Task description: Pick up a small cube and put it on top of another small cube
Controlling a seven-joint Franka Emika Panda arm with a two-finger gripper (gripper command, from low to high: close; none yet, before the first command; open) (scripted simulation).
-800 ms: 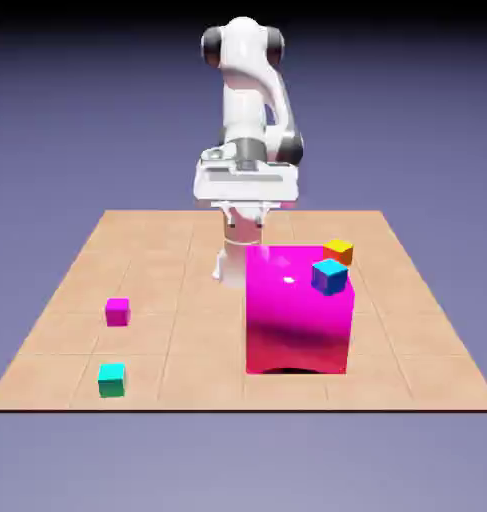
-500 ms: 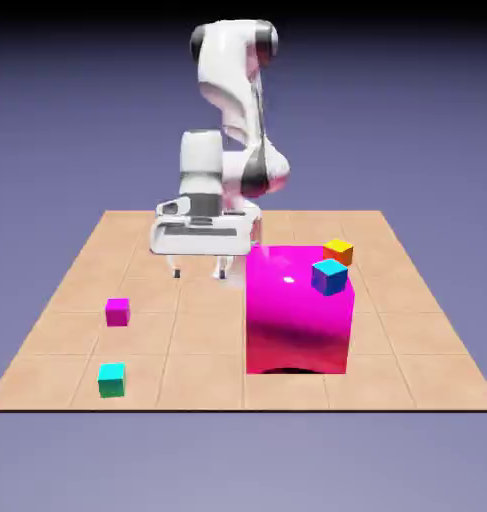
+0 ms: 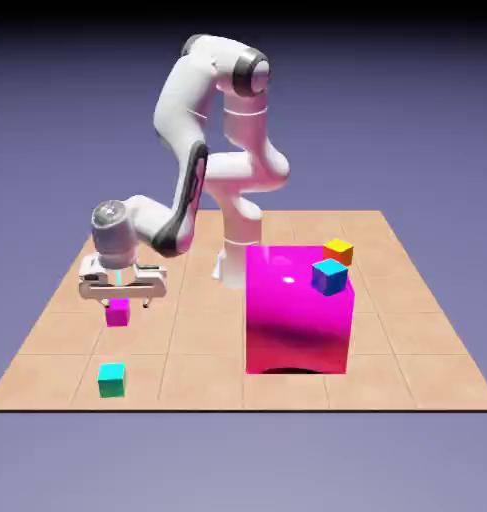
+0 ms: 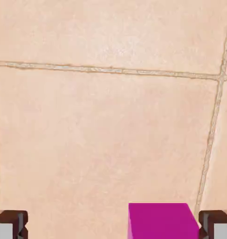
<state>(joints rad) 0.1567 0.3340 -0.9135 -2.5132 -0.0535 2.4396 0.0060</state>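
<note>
Having swung from behind the big block (image 3: 298, 310), the end effector (image 3: 121, 301) is hovering wide open over the small cube (image 3: 117, 314), nearing a grasp.

Four small cubes (image 3: 117, 314) and one big magenta block (image 3: 297, 320), apparently.

The small cube (image 3: 117, 314), plain magenta-purple, sits flat and upright on the desk (image 3: 187, 345). It lies toward the desk's edge on the exterior view's left. A small teal cube (image 3: 111, 379) sits apart from it, close to the near edge.
</note>
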